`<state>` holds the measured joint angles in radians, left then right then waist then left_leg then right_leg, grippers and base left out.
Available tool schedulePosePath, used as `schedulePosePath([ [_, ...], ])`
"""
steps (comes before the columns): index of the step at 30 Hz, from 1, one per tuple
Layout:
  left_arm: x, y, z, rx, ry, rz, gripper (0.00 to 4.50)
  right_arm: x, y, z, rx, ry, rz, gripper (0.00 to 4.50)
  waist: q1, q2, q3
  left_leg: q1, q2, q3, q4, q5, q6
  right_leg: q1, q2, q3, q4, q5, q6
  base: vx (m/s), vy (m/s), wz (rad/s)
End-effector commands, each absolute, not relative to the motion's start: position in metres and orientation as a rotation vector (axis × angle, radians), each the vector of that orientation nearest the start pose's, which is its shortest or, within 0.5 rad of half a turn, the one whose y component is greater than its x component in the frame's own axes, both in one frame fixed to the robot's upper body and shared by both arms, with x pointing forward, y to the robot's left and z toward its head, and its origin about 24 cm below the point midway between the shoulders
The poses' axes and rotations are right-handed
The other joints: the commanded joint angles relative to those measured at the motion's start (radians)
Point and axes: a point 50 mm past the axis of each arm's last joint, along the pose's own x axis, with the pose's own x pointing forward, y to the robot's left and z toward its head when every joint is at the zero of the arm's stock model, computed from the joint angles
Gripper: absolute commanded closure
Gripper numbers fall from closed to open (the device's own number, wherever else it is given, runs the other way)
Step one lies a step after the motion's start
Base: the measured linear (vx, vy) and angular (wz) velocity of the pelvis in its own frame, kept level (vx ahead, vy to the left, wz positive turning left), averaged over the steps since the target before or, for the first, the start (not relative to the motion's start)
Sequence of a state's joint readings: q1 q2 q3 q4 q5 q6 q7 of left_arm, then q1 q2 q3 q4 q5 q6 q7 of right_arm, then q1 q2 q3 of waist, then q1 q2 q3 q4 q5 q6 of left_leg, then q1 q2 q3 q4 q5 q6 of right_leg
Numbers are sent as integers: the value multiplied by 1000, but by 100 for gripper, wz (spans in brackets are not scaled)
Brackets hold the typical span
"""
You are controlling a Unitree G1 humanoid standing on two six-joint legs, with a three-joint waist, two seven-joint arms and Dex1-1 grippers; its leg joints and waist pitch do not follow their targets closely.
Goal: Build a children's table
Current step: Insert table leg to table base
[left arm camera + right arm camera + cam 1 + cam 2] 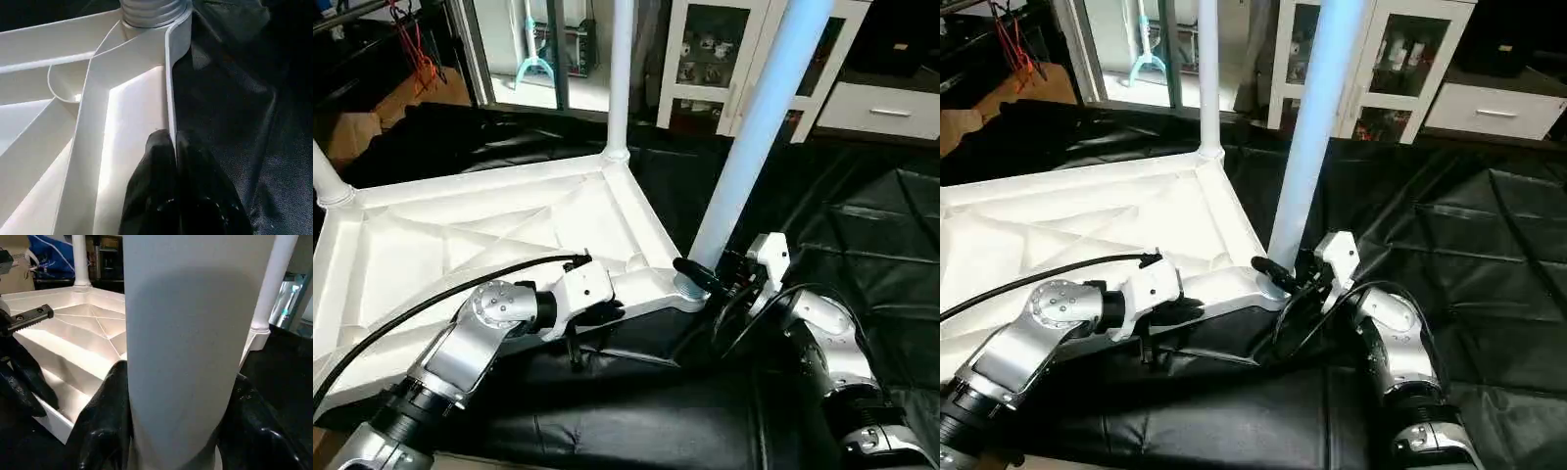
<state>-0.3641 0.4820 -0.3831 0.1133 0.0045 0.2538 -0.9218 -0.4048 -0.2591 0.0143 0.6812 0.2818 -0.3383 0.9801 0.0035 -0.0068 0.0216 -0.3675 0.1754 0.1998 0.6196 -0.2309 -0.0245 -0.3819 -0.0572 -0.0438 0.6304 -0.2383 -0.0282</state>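
White tabletop [460, 235] lies upside down, ribs up, on a black sheet [862, 235]; its left side is cut off by the frame & part of its near rim is covered by the left forearm. Three legs stand in corner sockets, all cut off at the top: near-right leg [759, 127], far-right leg [621, 73], & far-left leg [325, 176], of which just the base shows at the frame's edge. Left tool [175, 147] sits on the tabletop's near-right rim, close to the near-right socket; its fingers [151, 186] are pressed together with the thin rim wall between them, one inside the tabletop, one outside over the sheet. Right tool [176, 431] is at the foot of the near-right leg, fingers [102, 426] spread to either side of the tube & touching it; the leg blocks most of that wrist view, so the fingertips & the socket joint are hidden there. From the head views the right tool [705, 277] is partly masked by cable & wrist housing. White cabinets [724, 59] behind are hard to read in detail.
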Motion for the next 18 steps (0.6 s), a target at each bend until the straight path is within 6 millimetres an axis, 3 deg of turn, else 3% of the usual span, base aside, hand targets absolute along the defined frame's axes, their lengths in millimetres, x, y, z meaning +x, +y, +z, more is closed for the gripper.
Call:
schedulePosePath([
  [1, 283, 132, 59, 565, 361, -1165, 450, 298, -174, 23, -23, 31, 870, 263, 0, 14, -51, 14, 66, -32, -63, 34, 125, 47, -86, 46, -44, 222, -293, 0, 0, 0],
  [11, 288, 133, 61, 576, 355, -1150, 450, 291, -179, 0, 229, 149, 760, 263, 0, 9, -50, 15, 68, -32, -66, 18, 122, 47, -86, 47, -47, 199, -296, 0, 0, 0],
  [14, 288, 131, 61, 573, 353, -1153, 450, 286, -178, -3, 210, 152, 777, 263, 1, 18, -50, 16, 69, -34, -67, 11, 110, 46, -86, 46, -47, 190, -294, 0, 0, 0],
  [18, 287, 130, 60, 573, 354, -1163, 450, 282, -176, -2, 153, 156, 837, 263, 0, 13, -50, 16, 68, -32, -66, 14, 108, 46, -85, 46, -47, 207, -293, 0, 0, 0],
])
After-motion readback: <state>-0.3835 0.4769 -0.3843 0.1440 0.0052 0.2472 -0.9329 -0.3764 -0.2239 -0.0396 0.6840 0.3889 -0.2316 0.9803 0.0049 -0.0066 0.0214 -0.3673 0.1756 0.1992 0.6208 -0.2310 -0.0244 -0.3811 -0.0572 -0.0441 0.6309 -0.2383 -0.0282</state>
